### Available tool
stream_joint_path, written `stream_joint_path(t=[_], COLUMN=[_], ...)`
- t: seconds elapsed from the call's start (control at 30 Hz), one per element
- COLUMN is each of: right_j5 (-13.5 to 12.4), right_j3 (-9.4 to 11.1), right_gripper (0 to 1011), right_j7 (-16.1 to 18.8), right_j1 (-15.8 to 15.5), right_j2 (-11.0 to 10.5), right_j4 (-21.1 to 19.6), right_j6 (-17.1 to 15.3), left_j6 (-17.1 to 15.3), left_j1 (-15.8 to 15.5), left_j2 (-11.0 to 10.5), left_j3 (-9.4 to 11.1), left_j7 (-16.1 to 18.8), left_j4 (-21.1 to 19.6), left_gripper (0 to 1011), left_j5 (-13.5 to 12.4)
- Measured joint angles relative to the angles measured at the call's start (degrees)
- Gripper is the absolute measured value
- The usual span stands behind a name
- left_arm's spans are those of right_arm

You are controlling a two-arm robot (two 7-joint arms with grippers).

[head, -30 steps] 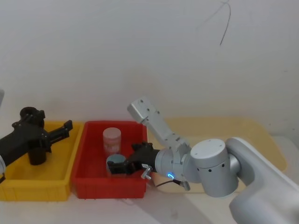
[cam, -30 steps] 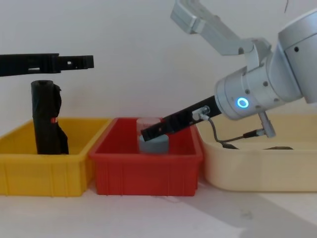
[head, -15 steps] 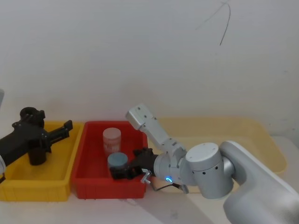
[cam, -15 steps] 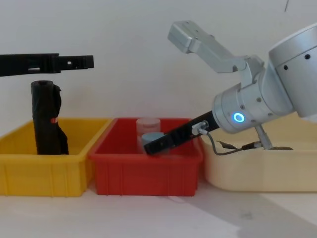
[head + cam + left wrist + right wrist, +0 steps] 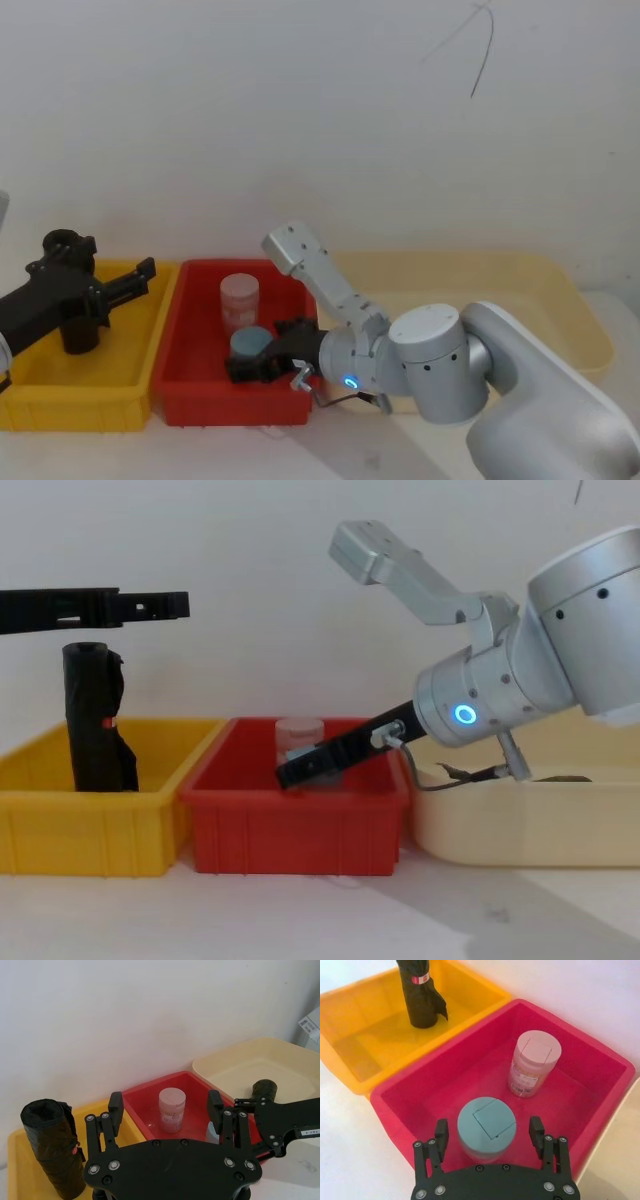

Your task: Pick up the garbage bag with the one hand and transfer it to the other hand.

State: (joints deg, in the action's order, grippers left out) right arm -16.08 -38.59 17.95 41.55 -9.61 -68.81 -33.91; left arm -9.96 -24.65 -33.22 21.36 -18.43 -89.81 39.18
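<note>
Nothing is picked up yet.
The right gripper (image 5: 488, 1126), low in the middle, is spread open around the blue-lid jar (image 5: 486, 1125) in the red bin (image 5: 600, 1067). The left gripper (image 5: 165, 1101) hangs open at far left. Next, I think, comes gripping the blue-lid jar.

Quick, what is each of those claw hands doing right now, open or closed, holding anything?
Left gripper: open, holding nothing, hovering above the yellow bin by the black roll.
Right gripper: open, straddling the blue-lidded jar in the red bin, not gripping it.
</note>
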Motion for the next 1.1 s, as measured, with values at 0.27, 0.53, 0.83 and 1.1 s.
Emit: stream_joint_path(t=[0.27,0.53,0.83,1.1], right_j5=[-1.06,-1.97,-3.02,-4.89], right_j3=[1.26,2.47,4.24,7.98], right_gripper=[864,650,650,650], right_j7=[0.23,0.67,0.91,0.73], right_j1=[-0.38,-0.9,-1.94,-2.88], right_j2=[1.0,1.69,1.6,0.51], right_j4=[0.3,0.44,-1.13,-6.08], right_j6=[-0.26,-1.1,-2.03,-2.43], left_j6=[0.0,0.0,0.0,0.0], left_j1=[0.0,0.0,0.0,0.0], left_j2=[0.0,0.0,-0.01,0.0], left_j3=[0.0,0.0,0.0,0.0], left_j7=[0.0,0.0,0.0,0.0], left_j4=[0.0,0.0,0.0,0.0], left_gripper=[1001,1001,1001,1001], left_j5=[0.0,0.0,0.0,0.0])
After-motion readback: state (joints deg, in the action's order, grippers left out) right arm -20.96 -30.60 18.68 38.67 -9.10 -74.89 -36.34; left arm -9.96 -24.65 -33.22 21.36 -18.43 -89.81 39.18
